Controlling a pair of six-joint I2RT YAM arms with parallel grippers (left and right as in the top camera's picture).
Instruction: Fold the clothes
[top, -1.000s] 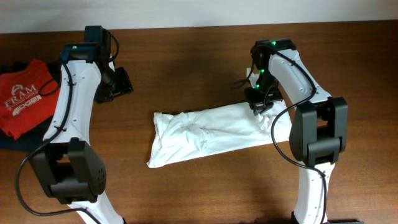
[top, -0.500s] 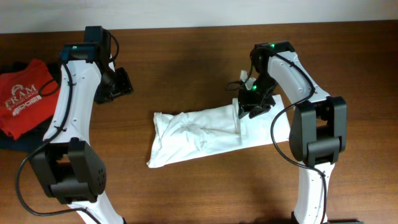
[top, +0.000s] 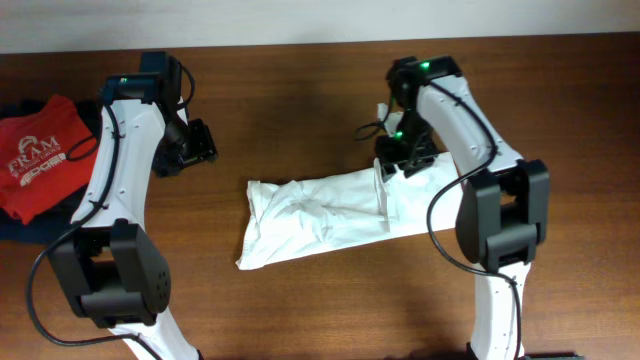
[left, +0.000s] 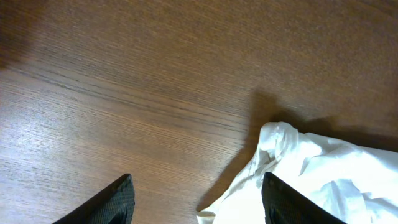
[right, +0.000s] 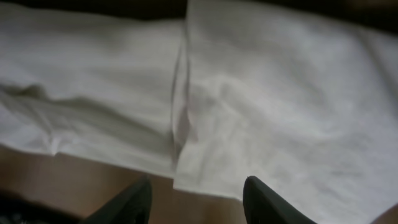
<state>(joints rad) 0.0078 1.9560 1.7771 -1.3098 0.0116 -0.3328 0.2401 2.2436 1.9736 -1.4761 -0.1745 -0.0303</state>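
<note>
The white T-shirt (top: 330, 215) lies as a long folded strip across the middle of the table, its right end folded back over itself. No chest graphic shows. It also shows in the right wrist view (right: 249, 93) and at the lower right of the left wrist view (left: 323, 174). My right gripper (top: 398, 160) hovers open and empty above the strip's right upper edge (right: 196, 202). My left gripper (top: 195, 145) is open and empty over bare wood, up and left of the shirt's left end (left: 196, 202).
A red shirt with white "FRAM" lettering (top: 40, 155) lies at the far left edge on a dark garment (top: 20, 228). The wooden table (top: 300, 90) ends at a pale wall at the back.
My right gripper carried the shirt's right end leftward, folding it over the strip, then let go and lifted away toward the back. My left gripper barely moved.
</note>
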